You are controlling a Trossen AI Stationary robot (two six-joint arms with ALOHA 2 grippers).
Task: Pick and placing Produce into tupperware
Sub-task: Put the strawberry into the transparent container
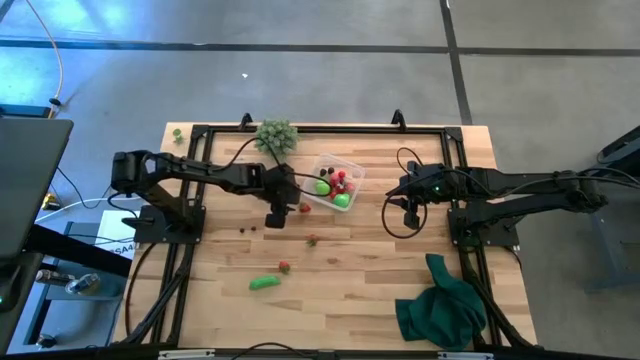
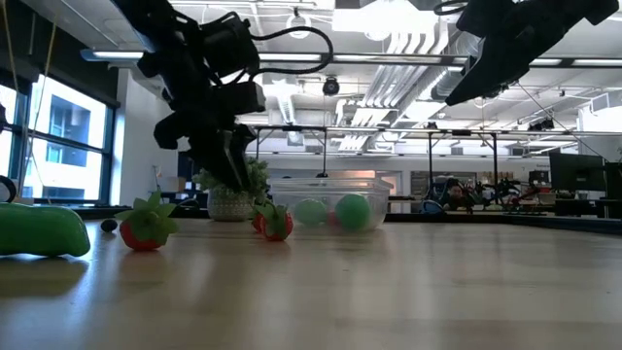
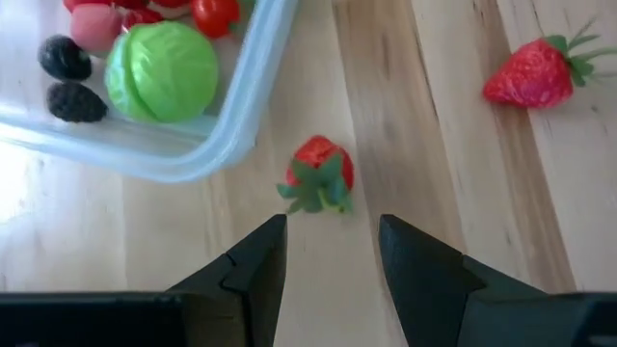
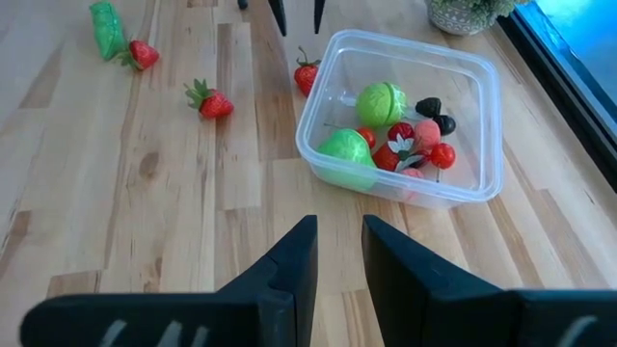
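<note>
Grey concrete floor (image 1: 330, 25) with dark seams surrounds the light wooden slatted table (image 1: 350, 290). White ceiling ducts (image 2: 408, 44), strip lights and tall windows (image 2: 58, 136) occupy the background.

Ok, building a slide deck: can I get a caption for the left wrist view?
Left end effector, open, lines up on a strawberry beside the tupperware.

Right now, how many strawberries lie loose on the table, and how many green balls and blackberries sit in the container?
strawberries loose on the table: 3
green balls in the container: 2
blackberries in the container: 2
Total: 7
</note>
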